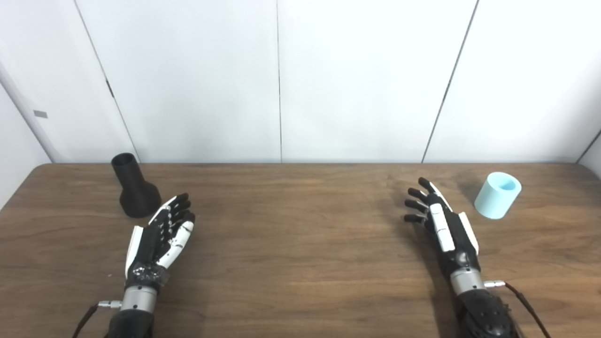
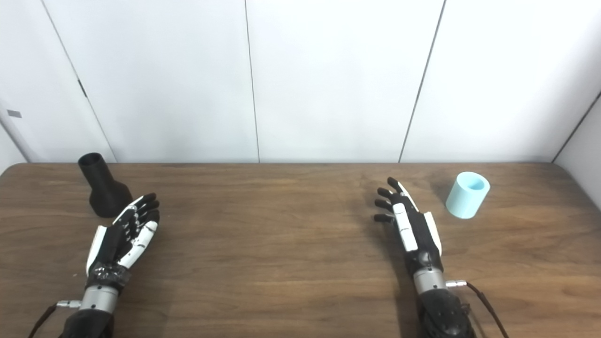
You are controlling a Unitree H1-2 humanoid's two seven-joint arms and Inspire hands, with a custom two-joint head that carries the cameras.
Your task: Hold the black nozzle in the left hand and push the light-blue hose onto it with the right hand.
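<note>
Reach step, nothing grasped. Left hand (image 1: 159,237) open, empty; black nozzle (image 1: 134,188) just beyond its fingertips. Right hand (image 1: 441,220) open, empty; light-blue hose (image 1: 497,195) off its outer side. Next: close on nozzle.

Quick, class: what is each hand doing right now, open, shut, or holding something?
Left hand: open, holding nothing, beside the black nozzle.
Right hand: open, holding nothing, apart from the light-blue hose.

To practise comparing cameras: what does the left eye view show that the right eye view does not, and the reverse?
Only left eye: nothing extra of note.
Only right eye: more of the table's rounded far right corner, and more of the wall panel angling in at far right.
Both: the upright nozzle, the hose, the open left hand and open right hand, neither touching its part.
</note>
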